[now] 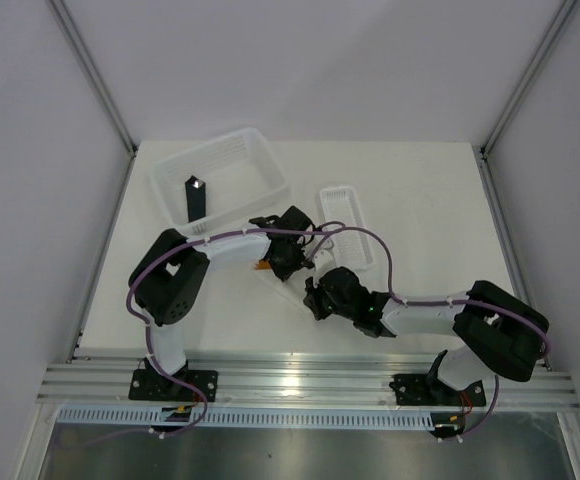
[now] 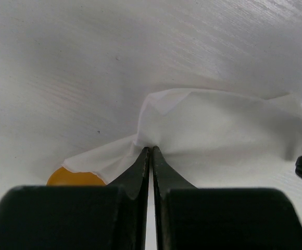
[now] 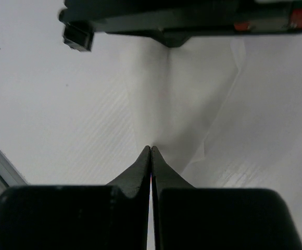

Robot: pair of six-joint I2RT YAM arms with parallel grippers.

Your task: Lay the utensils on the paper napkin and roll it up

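Observation:
The white paper napkin [image 2: 218, 125] lies crumpled on the table between my two grippers; in the top view it shows as a small white patch [image 1: 292, 291]. My left gripper [image 2: 151, 149] is shut on a raised fold of the napkin. Part of an orange utensil, a round spoon bowl [image 2: 75, 178], sticks out from under the napkin's near-left edge; it shows as an orange speck in the top view [image 1: 262, 266]. The other utensils are hidden. My right gripper [image 3: 151, 148] is shut on the napkin's [image 3: 255, 125] edge, just in front of the left gripper [image 1: 290, 255].
A large white slotted basket [image 1: 260, 160] stands at the back left with a black upright block [image 1: 195, 198] in it. A narrow white ribbed tray [image 1: 345, 215] lies right of it. The left gripper is close beside the right gripper.

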